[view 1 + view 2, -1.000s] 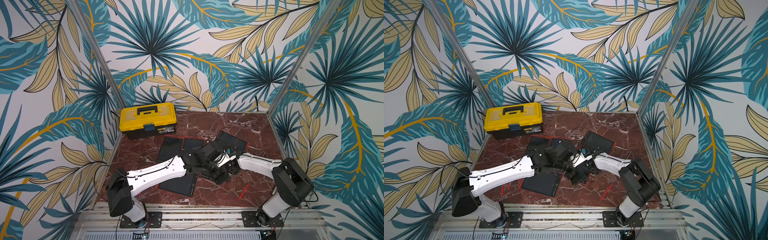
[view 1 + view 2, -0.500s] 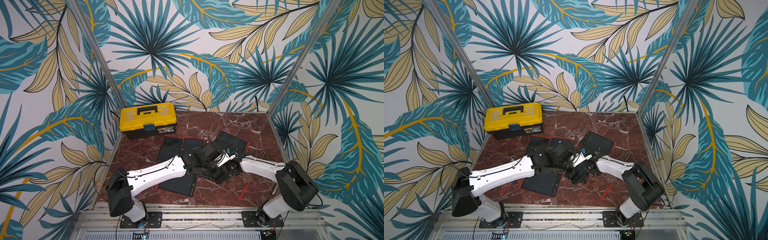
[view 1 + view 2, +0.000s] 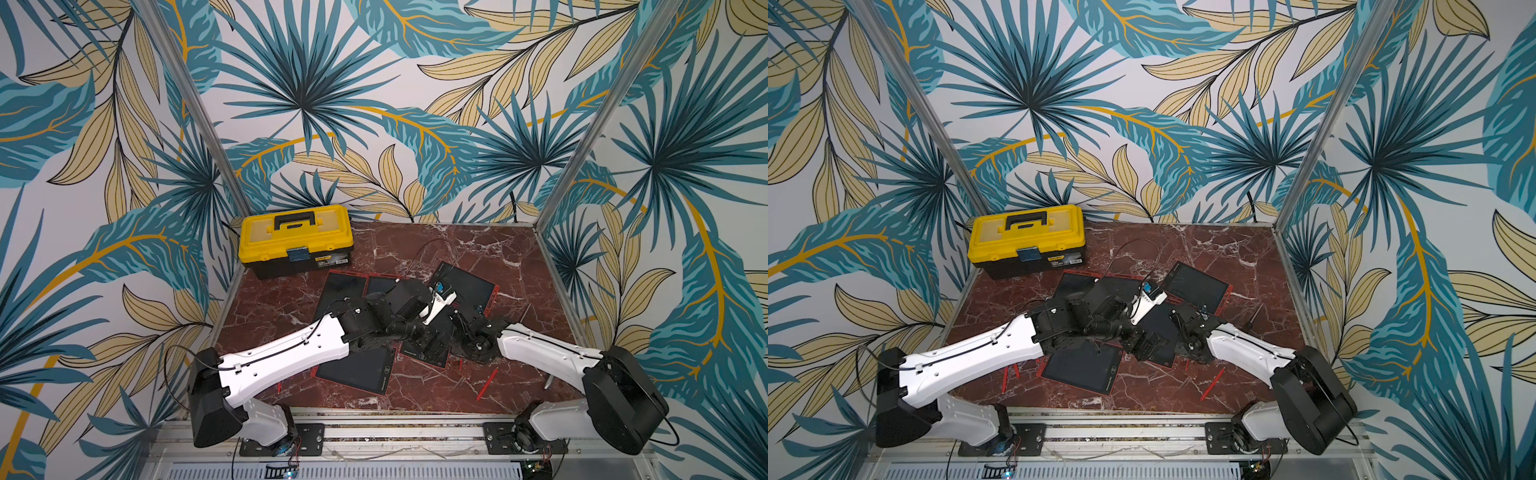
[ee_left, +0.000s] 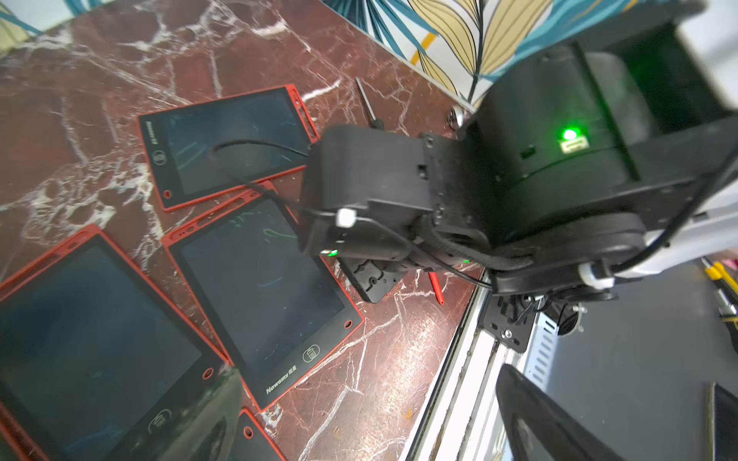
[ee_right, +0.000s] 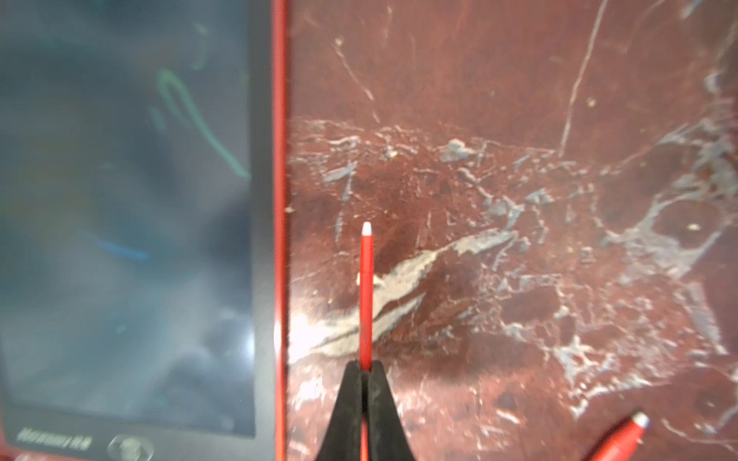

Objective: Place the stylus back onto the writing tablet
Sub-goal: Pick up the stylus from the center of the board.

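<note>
right arm: across the last second its elbow has swung back and down toward the front rail in both top views, while its wrist end stays low by the middle of the tablets.
right gripper (image 5: pixel 366 365): clenched on the red stylus (image 5: pixel 366 287), with the same grip as a second ago. The white tip pokes out ahead of the fingertips.
stylus: not on the tablet (image 5: pixel 120 199) yet. It hangs over bare bench (image 5: pixel 519 119), running alongside the tablet's red side edge and just beside it. I cannot tell whether the tip touches the bench.
left gripper (image 4: pixel 367 371): released wide and grasping nothing, above the tablets. The left arm has shifted too, its elbow swinging outward and down toward the front rail.
loose stylus (image 5: pixel 615 439): lies on the bench near the held one, apart from it.
toolbox (image 3: pixel 297 239): shut, at the back corner, well apart from the work.
meaning: the pick-up looks done. The arm's re-posing reads as lining the stylus up with the tablet's edge, not carrying it away.
what remains: a short sideways move over the red edge, then letting go.
risk: the stylus is thin and round, so dropped from a tilt it may roll off the smooth screen.
</note>
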`<state>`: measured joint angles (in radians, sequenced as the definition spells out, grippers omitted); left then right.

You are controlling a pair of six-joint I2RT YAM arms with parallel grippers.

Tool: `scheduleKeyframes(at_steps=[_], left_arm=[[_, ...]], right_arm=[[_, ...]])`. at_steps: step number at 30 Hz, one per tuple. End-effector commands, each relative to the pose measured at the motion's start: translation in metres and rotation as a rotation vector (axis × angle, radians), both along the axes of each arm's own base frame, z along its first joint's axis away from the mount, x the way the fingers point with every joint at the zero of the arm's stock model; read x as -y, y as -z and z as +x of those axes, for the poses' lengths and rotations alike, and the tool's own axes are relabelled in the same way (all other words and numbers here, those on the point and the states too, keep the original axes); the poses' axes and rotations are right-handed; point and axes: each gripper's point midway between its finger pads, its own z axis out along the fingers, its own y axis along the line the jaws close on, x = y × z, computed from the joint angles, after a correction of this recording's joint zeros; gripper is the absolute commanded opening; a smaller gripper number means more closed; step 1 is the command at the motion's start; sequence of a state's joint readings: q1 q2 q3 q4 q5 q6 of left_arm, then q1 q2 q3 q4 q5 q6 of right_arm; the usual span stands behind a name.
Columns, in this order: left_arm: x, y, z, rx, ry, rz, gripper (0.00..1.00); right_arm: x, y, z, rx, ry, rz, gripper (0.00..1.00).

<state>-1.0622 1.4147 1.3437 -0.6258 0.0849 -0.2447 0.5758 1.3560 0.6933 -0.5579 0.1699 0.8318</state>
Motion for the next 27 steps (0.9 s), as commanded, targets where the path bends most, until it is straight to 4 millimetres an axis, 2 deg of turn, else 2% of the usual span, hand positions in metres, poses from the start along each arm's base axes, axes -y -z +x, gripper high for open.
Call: scheduleKeyframes(at_steps=[1,8,11,21,27], left_arm=[[-0.02,0.006,0.005,-0.031,-0.123,0.005,1.0],[-0.044,0.015,0.011,-0.021,-0.227,0.036,1.0],[-0.049,0.018,0.014,-0.036,-0.27,0.033,1.0],[-0.042,0.036,0.029,-0.106,-0.336,0.054,0.99],[-0.035,0.06,0.049,-0.186,-0.41,0.083,1.0]], right_arm=[[0.004,-0.007,-0.011,-0.006,-0.053,-0.01,0.02],[0.003,-0.028,-0.015,0.049,-0.105,0.028,0.02],[0.005,-0.035,-0.018,0.068,-0.123,0.032,0.02],[0.01,-0.05,-0.027,0.103,-0.155,0.043,0.01],[0.016,-0.055,-0.031,0.114,-0.153,0.029,0.0]])
